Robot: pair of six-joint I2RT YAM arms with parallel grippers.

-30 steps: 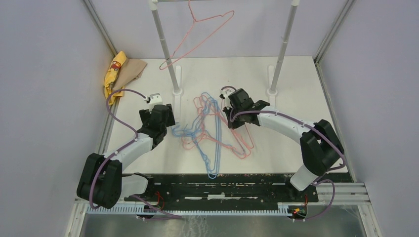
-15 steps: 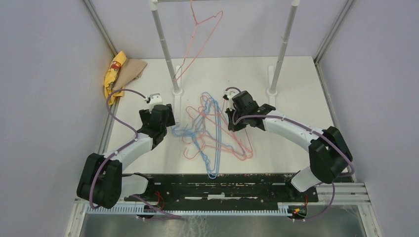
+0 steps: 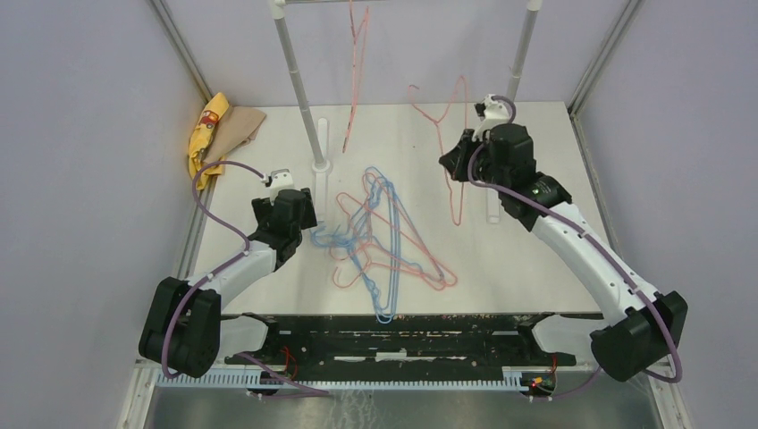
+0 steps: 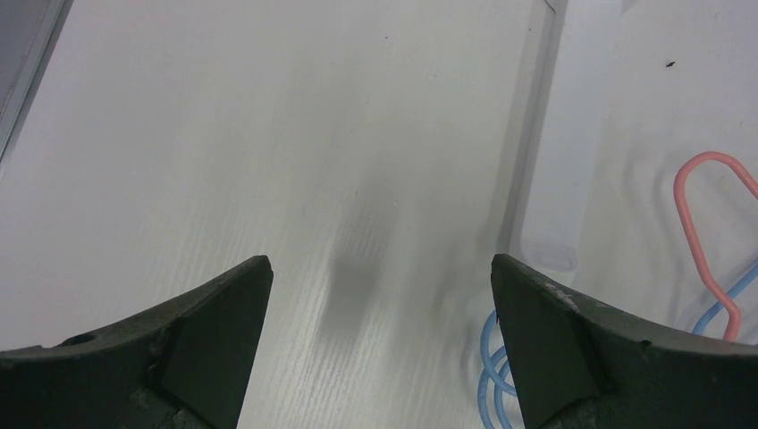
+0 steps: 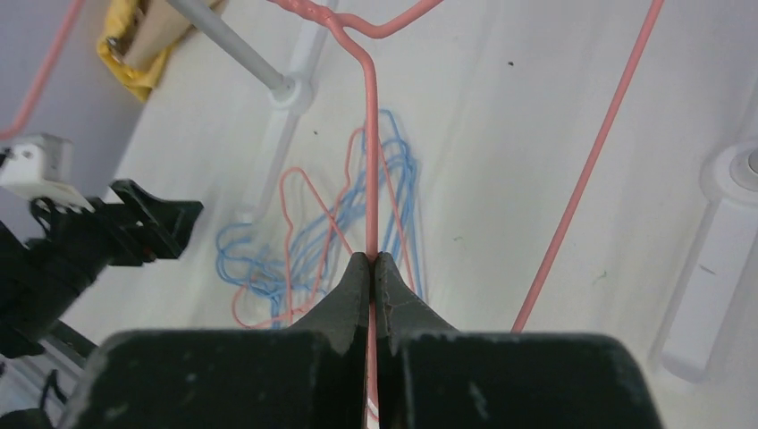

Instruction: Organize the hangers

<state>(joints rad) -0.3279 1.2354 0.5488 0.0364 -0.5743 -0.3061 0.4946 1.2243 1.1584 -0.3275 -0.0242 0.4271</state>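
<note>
My right gripper [image 3: 454,163] is raised at the back right and shut on a pink hanger [image 3: 444,116] that hangs in the air. In the right wrist view the jaws [image 5: 372,261] pinch its straight wire [image 5: 371,134]. Another pink hanger [image 3: 356,71] hangs from the rack's rail, seen edge-on. A tangled pile of pink and blue hangers [image 3: 380,237] lies mid-table and also shows in the right wrist view [image 5: 304,232]. My left gripper [image 3: 295,207] is open and empty, low at the pile's left edge [image 4: 377,264], with blue hooks [image 4: 492,357] by its right finger.
The rack's two grey posts [image 3: 299,80] [image 3: 520,63] stand on white feet at the back. A yellow cloth on a brown item [image 3: 214,130] lies at the back left. Grey walls close in the table on both sides.
My right gripper has lifted a pink hanger out of the pile and carried it up and to the back right. The hanger on the rail has swung edge-on. The left arm has not moved.
</note>
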